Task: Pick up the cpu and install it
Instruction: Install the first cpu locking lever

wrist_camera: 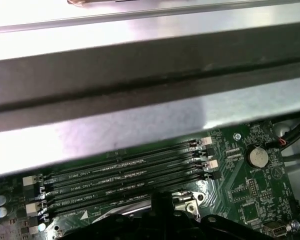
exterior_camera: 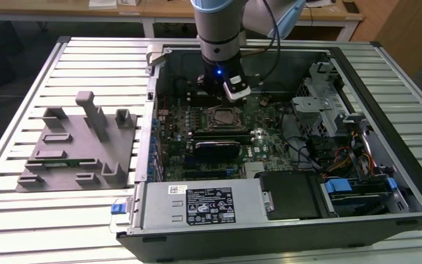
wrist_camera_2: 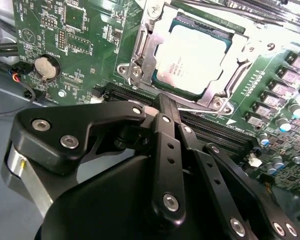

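Observation:
The cpu [wrist_camera_2: 190, 57] lies flat inside the metal-framed socket [wrist_camera_2: 140, 60] on the green motherboard, its silver top plate facing up. In the exterior view the socket [exterior_camera: 223, 116] sits in the middle of the open computer case, just in front of the arm's wrist. My gripper [wrist_camera_2: 162, 102] hangs a little above the board beside the socket, over the memory slots. Its black fingers [wrist_camera_2: 166, 125] are drawn together with nothing between them. In the first wrist view the gripper's tip [wrist_camera: 162, 199] shows against the socket's edge.
Several black memory slots [wrist_camera: 125, 175] run beside the socket, with a coin battery [wrist_camera: 256, 156] near them. The case wall [wrist_camera: 140, 75] rises close by. A grey fixture [exterior_camera: 72, 148] with a green memory stick [exterior_camera: 64, 163] lies at the exterior view's left. Cables and drive cages [exterior_camera: 343, 137] crowd the right.

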`<action>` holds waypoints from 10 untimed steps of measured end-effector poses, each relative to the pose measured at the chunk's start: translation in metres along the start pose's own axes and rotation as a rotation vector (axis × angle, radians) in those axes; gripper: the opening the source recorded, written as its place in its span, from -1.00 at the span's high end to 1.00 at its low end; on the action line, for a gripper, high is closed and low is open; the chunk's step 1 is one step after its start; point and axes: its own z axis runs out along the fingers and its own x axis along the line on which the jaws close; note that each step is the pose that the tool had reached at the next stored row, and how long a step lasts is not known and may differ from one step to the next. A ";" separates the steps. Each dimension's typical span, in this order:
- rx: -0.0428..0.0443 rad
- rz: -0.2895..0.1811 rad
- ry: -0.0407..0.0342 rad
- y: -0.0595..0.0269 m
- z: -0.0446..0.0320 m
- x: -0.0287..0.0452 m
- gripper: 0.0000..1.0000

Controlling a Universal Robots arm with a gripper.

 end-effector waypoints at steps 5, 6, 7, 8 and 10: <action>0.0056 0.038 -0.0074 0.0019 0.0010 0.0006 0.79; 0.0065 0.044 -0.0087 0.0023 0.0011 0.0007 0.79; 0.0073 0.050 -0.0099 0.0028 0.0013 0.0008 0.79; 0.0079 0.055 -0.0107 0.0033 0.0014 0.0010 0.79; 0.0085 0.059 -0.0115 0.0045 0.0016 0.0013 0.79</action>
